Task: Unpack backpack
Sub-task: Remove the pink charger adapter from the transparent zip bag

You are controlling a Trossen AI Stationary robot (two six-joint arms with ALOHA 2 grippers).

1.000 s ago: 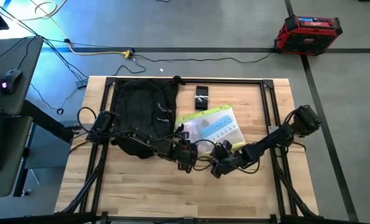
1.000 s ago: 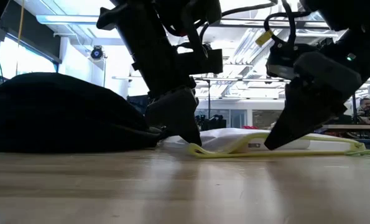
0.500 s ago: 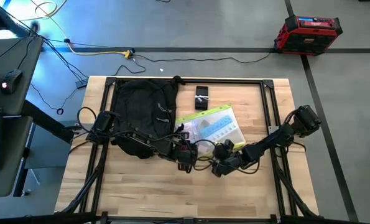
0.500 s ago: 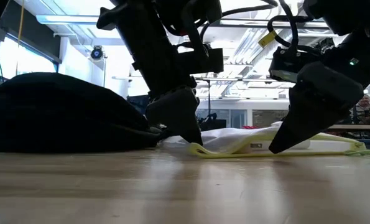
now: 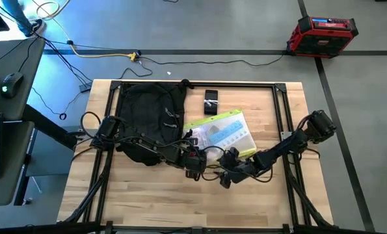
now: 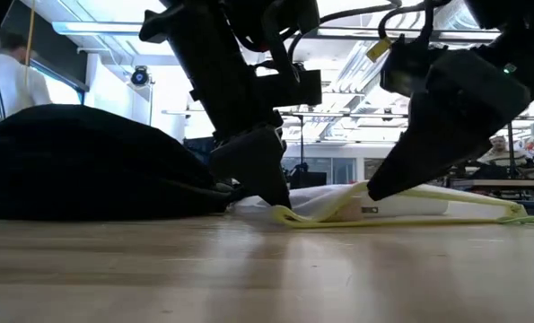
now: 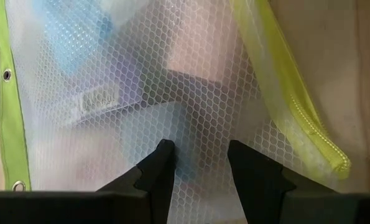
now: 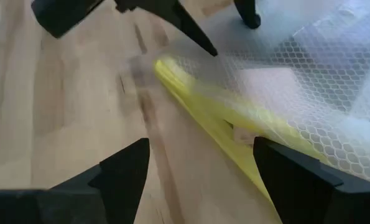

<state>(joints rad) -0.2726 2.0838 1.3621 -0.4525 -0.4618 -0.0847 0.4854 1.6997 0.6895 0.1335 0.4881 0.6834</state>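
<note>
High view: the backpack [image 5: 151, 120] lies flat on the rear-left part of the tabletop [image 5: 147, 201], its mouth toward the left arm

Already out: a mesh pouch [image 5: 222, 133] with yellow-green edging lies just beside the backpack on its right; a small dark device [image 5: 211, 101] sits behind the pouch, near the tabletop's far edge

Left gripper [image 5: 194, 162]: at the pouch's near-left corner, close to the backpack's lower edge; in the left wrist view the two fingers [image 7: 160, 168] stand apart with the mesh lying between and under them, pressed onto the pouch rather than visibly pinching it

Right gripper [image 5: 227, 177]: low over the bare wood just in front of the pouch's near edge; in the right wrist view its fingers [image 8: 125, 168] are spread wide with nothing between them, and the pouch's yellow zip edge [image 8: 209, 121] lies ahead of them

Low view: the pouch [image 6: 383, 205] rests flat on the tabletop, both grippers' tips down at its near edge, the backpack [image 6: 78, 166] a dark mound to one side

Progress, as a judgement: two items are out, so unpacking is well begun; the pouch appears just set down

Left to do: whether anything remains inside the backpack cannot be told, since its interior is hidden
</note>
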